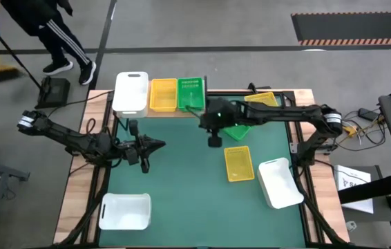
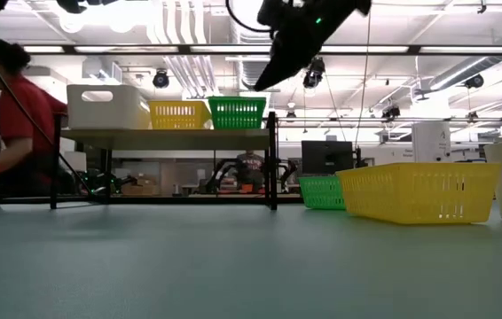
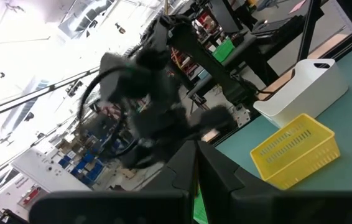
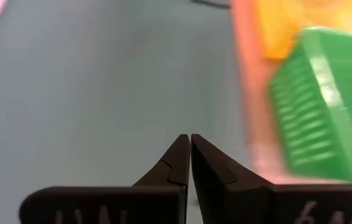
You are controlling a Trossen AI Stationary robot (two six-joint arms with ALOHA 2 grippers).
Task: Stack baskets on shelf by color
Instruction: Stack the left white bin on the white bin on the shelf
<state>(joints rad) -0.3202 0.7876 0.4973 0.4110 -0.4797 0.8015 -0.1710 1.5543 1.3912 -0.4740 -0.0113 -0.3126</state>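
One green basket (image 1: 190, 93) beside right end effector (image 1: 200, 111) (closed).

The shelf (image 1: 137, 113) stands along the far edge of the table mat (image 1: 182, 180), toward the left. Three baskets sit on it in a row: one at the left end (image 1: 130, 93), one in the middle (image 1: 163, 95), one at the right end (image 1: 189, 94), each just beside the next.

To the right of the shelf, one basket (image 1: 235, 131) lies on the mat, with another (image 1: 262, 99) behind it near the far edge.

Nearer, right of centre, a basket (image 1: 238, 163) lies just beside a further basket (image 1: 280, 182) at its right.

One basket (image 1: 124, 211) lies at the near left corner, well apart from the others.
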